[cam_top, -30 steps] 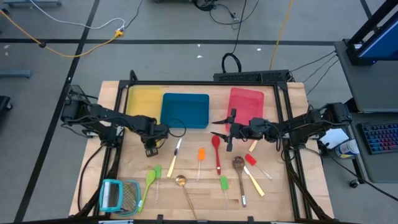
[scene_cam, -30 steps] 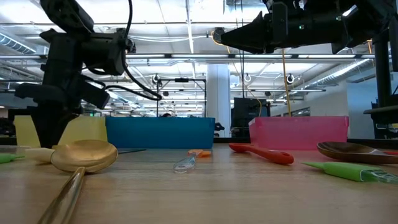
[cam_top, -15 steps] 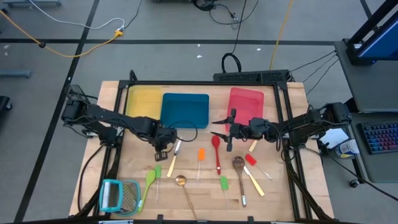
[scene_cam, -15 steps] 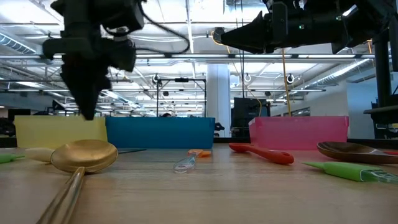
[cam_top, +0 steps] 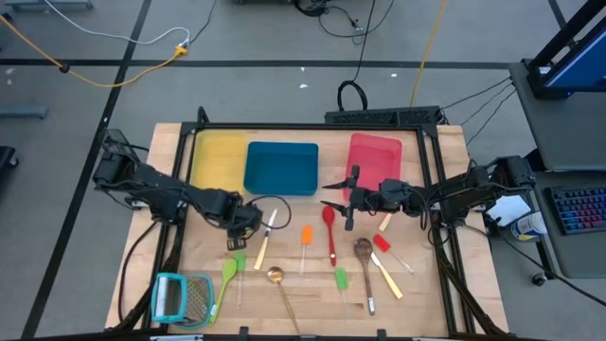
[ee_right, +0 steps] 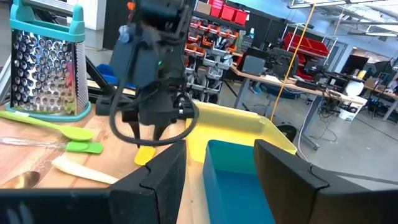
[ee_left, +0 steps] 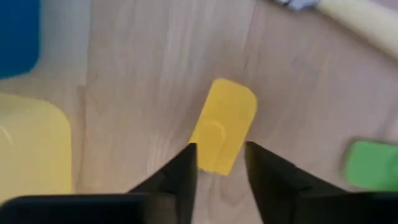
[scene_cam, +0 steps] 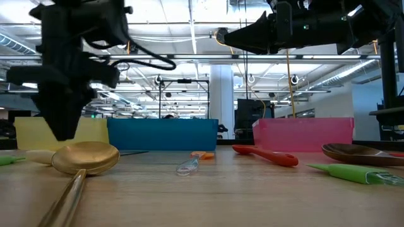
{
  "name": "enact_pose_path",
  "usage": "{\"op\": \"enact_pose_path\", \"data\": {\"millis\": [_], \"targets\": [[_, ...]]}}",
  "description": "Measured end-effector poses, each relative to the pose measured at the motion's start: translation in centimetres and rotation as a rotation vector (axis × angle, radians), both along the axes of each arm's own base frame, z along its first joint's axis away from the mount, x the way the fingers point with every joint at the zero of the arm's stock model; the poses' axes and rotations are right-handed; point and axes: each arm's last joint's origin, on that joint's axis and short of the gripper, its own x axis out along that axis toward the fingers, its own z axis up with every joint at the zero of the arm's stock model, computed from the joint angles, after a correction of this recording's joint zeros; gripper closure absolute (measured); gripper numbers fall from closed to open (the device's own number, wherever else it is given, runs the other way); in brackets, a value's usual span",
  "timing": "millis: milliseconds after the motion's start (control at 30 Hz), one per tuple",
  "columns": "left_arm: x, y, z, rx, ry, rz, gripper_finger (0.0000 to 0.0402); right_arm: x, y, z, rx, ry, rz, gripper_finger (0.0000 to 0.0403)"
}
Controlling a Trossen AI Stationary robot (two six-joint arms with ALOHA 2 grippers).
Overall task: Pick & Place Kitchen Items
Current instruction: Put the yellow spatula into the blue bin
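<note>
- The left pincer (ee_left: 219, 163) hangs low over a small yellow tool (ee_left: 224, 132) lying flat on the tabletop (cam_top: 303, 284), in front of the yellow tray (cam_top: 216, 156). Its fingers stand apart on either side of the tool's near end, and nothing is held.
- The yellow tool looks like a thin, flat paddle, probably light plastic or silicone. It should weigh almost nothing, but it lies flush on the wood, so the fingertips will have to reach right down to the board to get under its edges.
- Its rounded far end is broad. The narrower part between the fingers seems the better place to take it, squeezed across the width. A smooth flat blade may slip or pivot if pinched near a tip.
- Around it lie a cream-handled knife (cam_top: 270, 227), a green spatula (cam_top: 229, 272) and a brass spoon (cam_top: 276, 278). The knife and spoon are stiff and slim, best gripped mid-handle. The spatula's head is likely soft, so its handle is the surer hold.
- The right pincer (cam_top: 333, 200) waits above the tabletop near the red tray (cam_top: 375, 152), fingers spread and empty, with a red spoon (cam_top: 329, 233) just beside it.
- How thick the yellow tool is cannot be judged from the wrist view, so how much bite the fingers will get is uncertain.
- The blue tray (cam_top: 281, 168) stands between the other two, close behind the working arm.
</note>
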Motion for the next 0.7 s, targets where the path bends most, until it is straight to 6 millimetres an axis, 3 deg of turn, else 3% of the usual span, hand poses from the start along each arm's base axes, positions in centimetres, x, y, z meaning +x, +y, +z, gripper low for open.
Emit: {"op": "enact_pose_path", "data": {"millis": [167, 333, 533, 700], "targets": [[-0.6, 0.0, -1.1, 0.080, -0.011, -0.005, 0.0187, 0.0, 0.0, 0.0, 0.012, -0.002, 0.000, 0.0220], [-0.1, -0.4, -1.9, -0.031, -0.098, -0.020, 0.0155, 0.0, 0.0, 0.0, 0.012, -0.001, 0.000, 0.0220], [-0.4, -0.2, -2.6, -0.042, -0.085, -0.051, 0.0158, 0.0, 0.0, 0.0, 0.012, -0.001, 0.000, 0.0220], [-1.0, 0.2, -3.1, -0.045, -0.044, -0.116, 0.0199, 0.0, 0.0, 0.0, 0.036, -0.005, -0.001, 0.0220]]}}
